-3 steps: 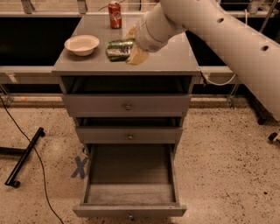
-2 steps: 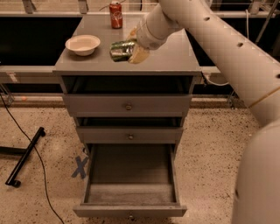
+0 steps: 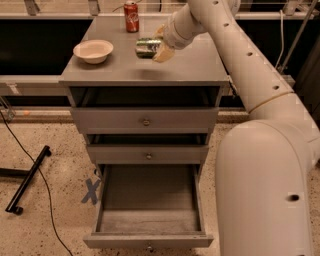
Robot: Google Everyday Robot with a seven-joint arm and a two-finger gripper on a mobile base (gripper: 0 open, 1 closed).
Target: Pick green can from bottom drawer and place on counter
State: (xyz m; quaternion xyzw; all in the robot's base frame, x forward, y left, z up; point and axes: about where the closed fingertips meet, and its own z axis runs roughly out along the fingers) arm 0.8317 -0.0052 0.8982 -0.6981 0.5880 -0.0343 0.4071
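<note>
The green can [image 3: 147, 47] is on its side at my gripper [image 3: 161, 44], a little above the counter [image 3: 150, 67], near its middle back. The gripper's pale fingers [image 3: 164, 53] are opening at the can's right end. My white arm reaches in from the right and fills the right side of the view. The bottom drawer [image 3: 148, 242] is pulled fully open, and its grey inside shows nothing in it.
A red cola can [image 3: 131, 9] stands at the counter's back edge. A pale bowl [image 3: 93, 50] sits on the counter's left side. The two upper drawers [image 3: 145, 121] are slightly ajar. A black stand leg [image 3: 29, 178] and cable lie on the floor at left.
The arm fills more of the right side. The gripper with the green can has shifted slightly over the counter.
</note>
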